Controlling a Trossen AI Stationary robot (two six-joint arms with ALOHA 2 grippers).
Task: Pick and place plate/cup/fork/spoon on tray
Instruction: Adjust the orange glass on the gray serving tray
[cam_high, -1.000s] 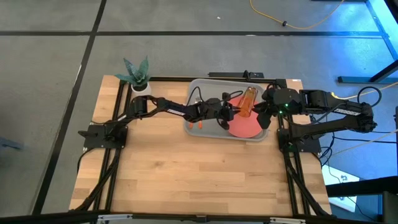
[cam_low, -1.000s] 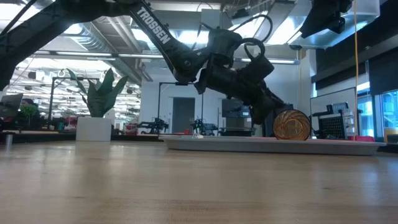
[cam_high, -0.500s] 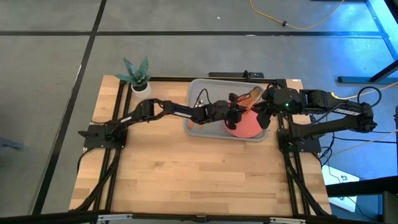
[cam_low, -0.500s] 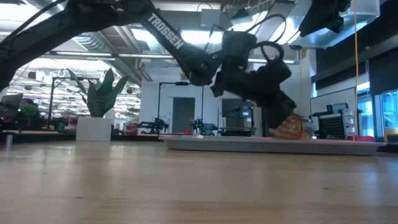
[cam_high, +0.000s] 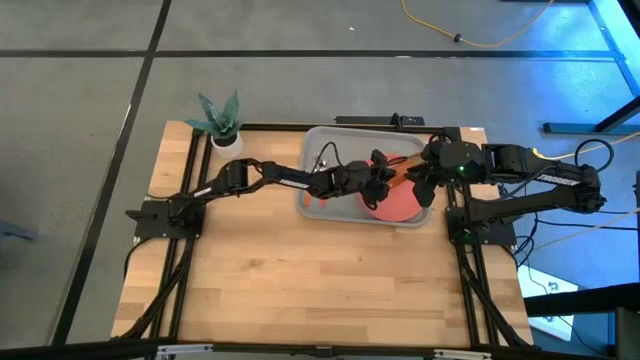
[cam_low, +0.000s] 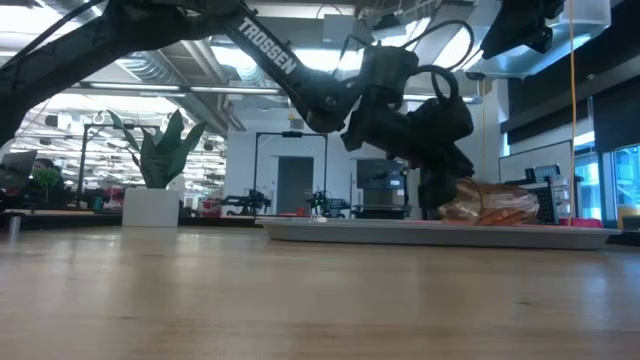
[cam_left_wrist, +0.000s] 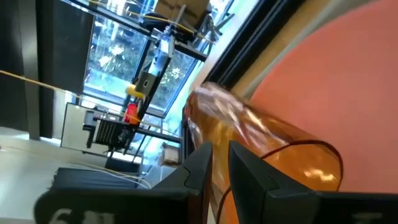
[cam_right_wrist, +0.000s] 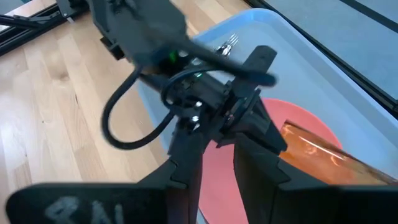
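Overhead: left gripper (cam_high: 385, 172) over plate (cam_high: 398, 203) inside tray (cam_high: 330, 140), fingers clamped on cup (cam_high: 402, 170). Right gripper (cam_high: 420, 178) at tray's right edge, fingers nearly together, empty. Low view: cup (cam_low: 490, 203) on its side. Left wrist: cup (cam_left_wrist: 261, 143) lying on plate (cam_left_wrist: 348, 81).

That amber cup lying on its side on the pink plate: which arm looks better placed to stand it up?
The left, probably. Its claw is already at the cup over the plate, fingers at its rim, while the right claw waits at the tray's edge.
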